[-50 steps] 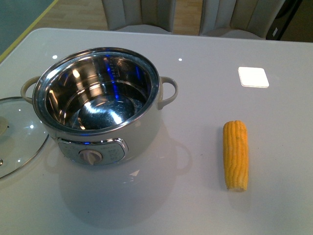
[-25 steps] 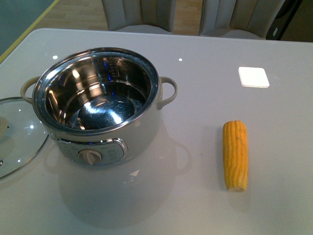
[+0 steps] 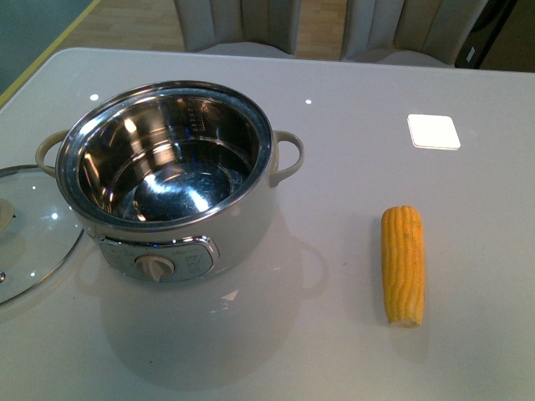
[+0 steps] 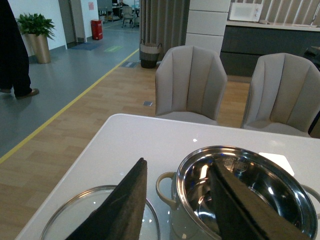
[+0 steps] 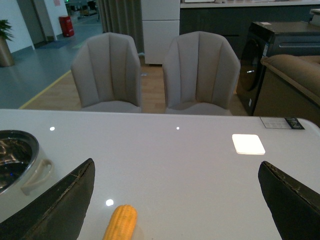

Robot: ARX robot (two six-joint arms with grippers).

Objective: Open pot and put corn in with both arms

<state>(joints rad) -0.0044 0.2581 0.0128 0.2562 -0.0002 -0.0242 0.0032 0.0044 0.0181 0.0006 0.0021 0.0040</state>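
White glossy table (image 3: 334, 83), pot (image 3: 242, 234), corn (image 3: 403, 266), grey chairs (image 5: 105, 70) behind, left tool (image 4: 178, 164) and right tool (image 5: 176, 163) spread, empty

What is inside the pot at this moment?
Nothing: the pot shows only its bare steel bowl with reflections. Its near inner wall is hidden behind the rim. The corn lies outside on the table.

No legible text anywhere — pot (image 3: 251, 217) control panel (image 3: 188, 261) markings too small, wall signs (image 4: 92, 6) in left wrist view blurred, dark label strip (image 5: 282, 123) by table (image 5: 175, 160) far right corner — unreadable.
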